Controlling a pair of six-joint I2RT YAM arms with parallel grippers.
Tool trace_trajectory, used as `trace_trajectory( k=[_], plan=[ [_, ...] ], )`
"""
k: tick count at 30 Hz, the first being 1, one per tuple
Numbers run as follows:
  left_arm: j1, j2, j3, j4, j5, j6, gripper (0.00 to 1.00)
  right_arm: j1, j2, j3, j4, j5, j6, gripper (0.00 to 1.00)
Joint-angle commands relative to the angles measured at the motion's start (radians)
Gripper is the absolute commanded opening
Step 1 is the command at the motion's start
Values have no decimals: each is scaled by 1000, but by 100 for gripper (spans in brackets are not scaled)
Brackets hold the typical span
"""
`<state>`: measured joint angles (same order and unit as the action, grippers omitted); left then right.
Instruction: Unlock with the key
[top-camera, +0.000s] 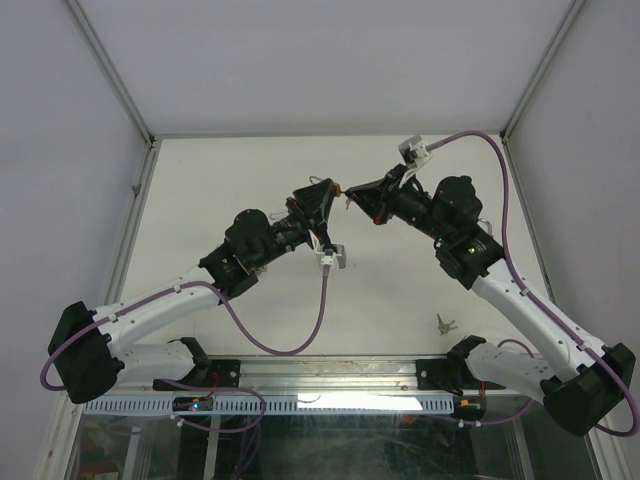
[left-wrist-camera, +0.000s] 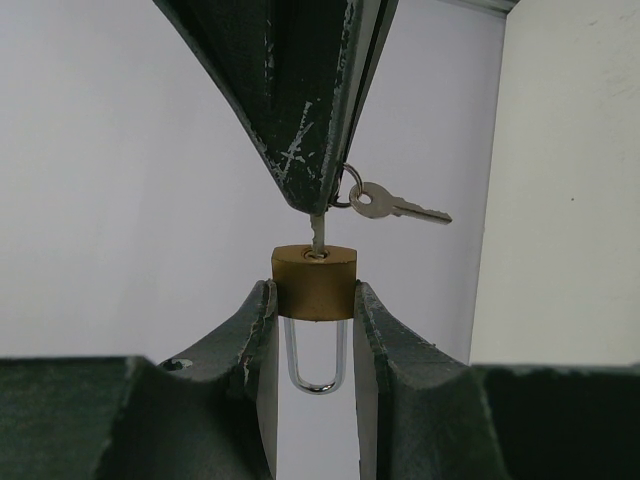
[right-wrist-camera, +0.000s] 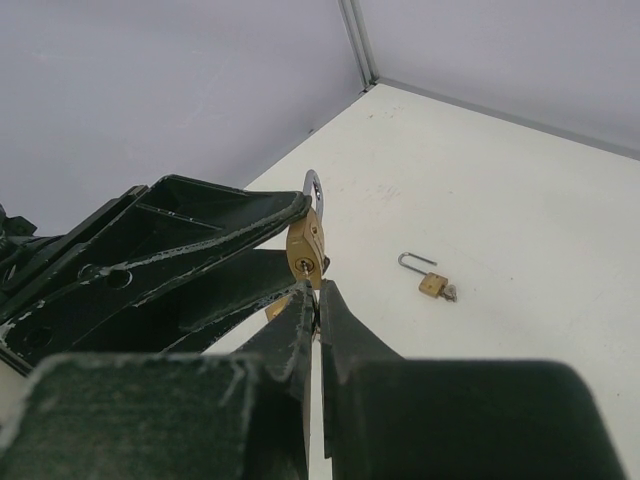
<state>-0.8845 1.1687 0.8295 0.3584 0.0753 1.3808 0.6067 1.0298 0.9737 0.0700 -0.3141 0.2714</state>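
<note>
Above the table (top-camera: 230, 170), toward its far edge | left gripper (top-camera: 318, 197) clamps the padlock (left-wrist-camera: 314, 283) by its body | right gripper (top-camera: 355, 195) is pinched on the key (left-wrist-camera: 317, 236), seated in the keyhole | I'd twist gently, key axis straight, left grip firm.

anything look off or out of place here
More than one thing: other small padlocks and a bunch of keys lie loose on the white table, one padlock's shackle apparently open, apart from the brass padlock gripped in the left claw.
</note>
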Motion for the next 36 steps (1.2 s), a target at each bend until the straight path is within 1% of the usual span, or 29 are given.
trace_trajectory(
  k=[1, 8, 9, 18, 23, 29, 33, 36],
  plan=[
    [-10, 1, 54, 40, -10, 17, 0, 7, 1, 16, 63, 20, 0, 0],
    [-11, 20, 68, 46, -12, 17, 0, 25, 27, 25, 83, 20, 0, 0],
    [-10, 25, 71, 47, -18, 18, 0, 28, 27, 22, 85, 51, 18, 0],
    [-10, 42, 72, 67, -19, 64, 0, 55, 67, 39, 130, 67, 40, 0],
    [-11, 61, 88, 75, -22, 79, 0, 71, 85, 16, 194, 84, 43, 0],
    [-10, 70, 83, 108, 1, 80, 0, 77, 116, 39, 213, 86, 47, 0],
    [-10, 85, 83, 146, 12, 79, 0, 82, 124, 23, 229, 92, 45, 0],
    [-10, 95, 84, 168, 21, 92, 0, 81, 146, 50, 217, 89, 76, 0]
  ],
)
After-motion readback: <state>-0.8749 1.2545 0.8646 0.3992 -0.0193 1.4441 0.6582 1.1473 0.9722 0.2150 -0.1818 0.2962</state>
